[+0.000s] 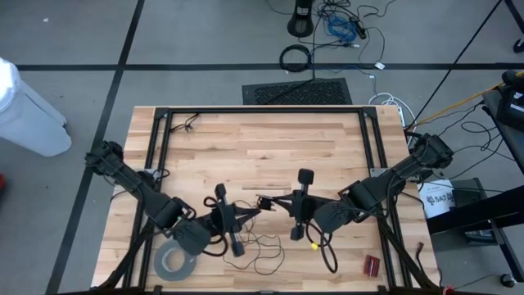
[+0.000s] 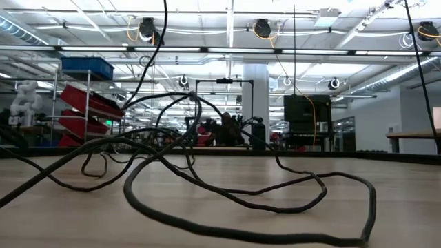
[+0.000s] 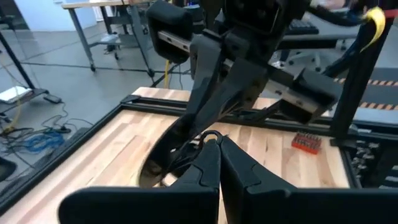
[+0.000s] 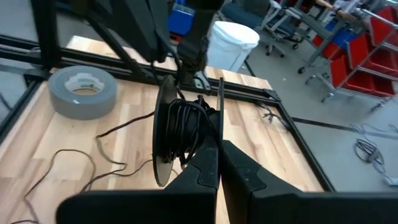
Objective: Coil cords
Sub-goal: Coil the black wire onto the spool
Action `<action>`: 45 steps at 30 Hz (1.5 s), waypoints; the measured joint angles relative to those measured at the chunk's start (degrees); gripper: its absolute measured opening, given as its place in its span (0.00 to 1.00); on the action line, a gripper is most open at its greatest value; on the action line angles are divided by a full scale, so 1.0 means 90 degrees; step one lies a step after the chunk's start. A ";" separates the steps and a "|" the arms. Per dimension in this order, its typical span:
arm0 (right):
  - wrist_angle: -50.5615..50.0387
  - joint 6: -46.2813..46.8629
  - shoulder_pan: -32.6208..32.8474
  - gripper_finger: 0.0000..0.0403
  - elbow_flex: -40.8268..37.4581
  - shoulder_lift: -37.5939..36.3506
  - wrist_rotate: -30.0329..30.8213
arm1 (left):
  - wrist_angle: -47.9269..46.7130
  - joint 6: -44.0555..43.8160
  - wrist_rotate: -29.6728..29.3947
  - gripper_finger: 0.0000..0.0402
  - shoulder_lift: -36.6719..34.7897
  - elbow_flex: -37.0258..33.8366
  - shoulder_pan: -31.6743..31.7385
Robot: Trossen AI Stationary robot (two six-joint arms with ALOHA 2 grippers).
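The cord is a very thin dark wire, partly wound on a small black spool with two round disc sides. The rest lies in loose loops on the wooden table, near its front edge, and also shows in the low view. The spool is up between my two grippers at the table's middle. My right gripper is shut on the spool. My left gripper is shut on the wire right beside the spool, and it shows past the spool in the right wrist view. My left gripper pinches the thin wire between its two fingertips, coming level from the table's left. A small loop of wire stands out past the tips, next to the spool. My right gripper pinches the rim of one spool disc between its two fingers, coming level from the table's right. The spool stands on edge, lifted clear of the table, with the wound wire beside the fingers.
A wide grey tape roll lies at the front left, by the left arm. A thicker black cable with a yellow tag loops from my right arm, and a small red object lies at the front right. A black frame borders the table.
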 joint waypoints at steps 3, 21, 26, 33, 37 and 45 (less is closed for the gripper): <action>0.0024 0.0039 -0.0019 0.00 0.0000 0.0025 0.0256 | 0.0112 -0.0156 0.0145 0.00 0.0000 0.0000 0.0121; 0.0173 0.0372 -0.0209 0.00 -0.0002 0.0201 0.1232 | 0.0483 -0.0493 0.0435 0.01 0.0110 0.0007 0.0575; 0.0460 0.0374 -0.0236 0.00 -0.0010 0.0202 0.1227 | 0.0721 -0.0493 0.0439 0.03 0.0270 0.0007 0.0633; 0.0492 0.0375 -0.0236 0.00 -0.0010 0.0202 0.1206 | 0.0805 -0.0486 0.0437 0.04 0.0359 0.0007 0.0586; 0.0486 0.0373 -0.0236 0.00 -0.0010 0.0202 0.1177 | 0.0880 -0.0437 0.0435 0.11 0.0359 0.0006 0.0519; 0.0496 0.0215 -0.0233 0.00 -0.0010 0.0199 0.1168 | 0.0996 -0.0318 0.0435 0.28 0.0355 0.0005 0.0300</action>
